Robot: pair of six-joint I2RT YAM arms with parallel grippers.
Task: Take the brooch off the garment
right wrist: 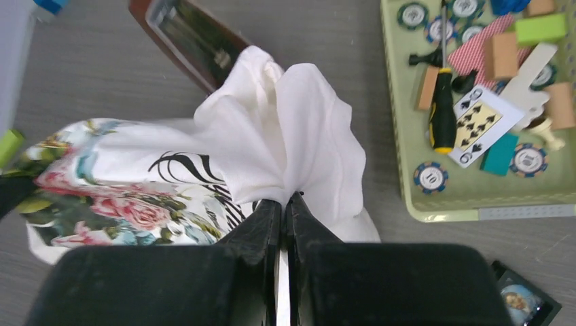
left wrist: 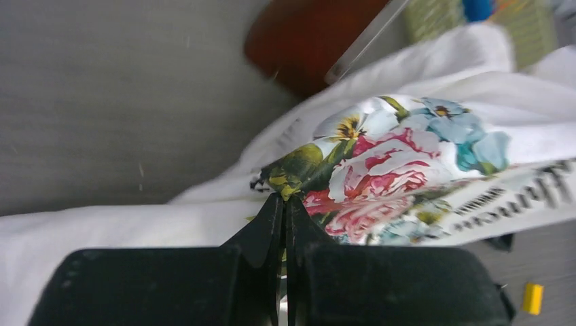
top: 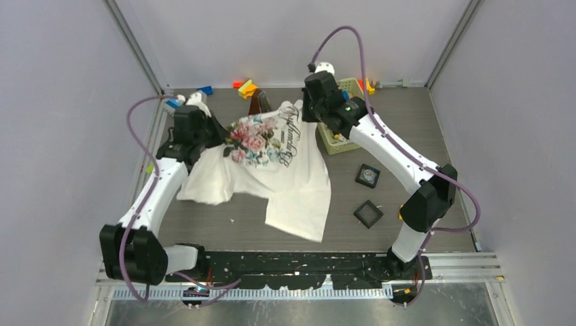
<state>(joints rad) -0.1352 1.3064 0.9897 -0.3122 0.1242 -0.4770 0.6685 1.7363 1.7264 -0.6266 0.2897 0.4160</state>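
Spreading is the step in hand, as we judge it: both arms hold the T-shirt [top: 292,176] up off the table so that its front can be searched. The left gripper [left wrist: 284,204] is closed, its jaws pressed together on the edge of the floral print, right at the dark green leaf. The right gripper [right wrist: 285,202] is likewise closed, pinching a bunch of plain white cloth that gathers into folds just above its tips. From above we see the printed part stretched between the two, while the lower body of the shirt lies slack on the table.

We cannot find the brooch in any view. Nothing small and silvery shows on the roses, the black script or the white folds, so we cannot say how it lies relative to either gripper. It may sit inside the bunched cloth or on a face turned away.

Next, we think, the cloth needs to be drawn flatter or turned until the pin shows. One gripper would then have to let go and come back for it. The green basket [right wrist: 407,170] lies just beside the right gripper and calls for some care.
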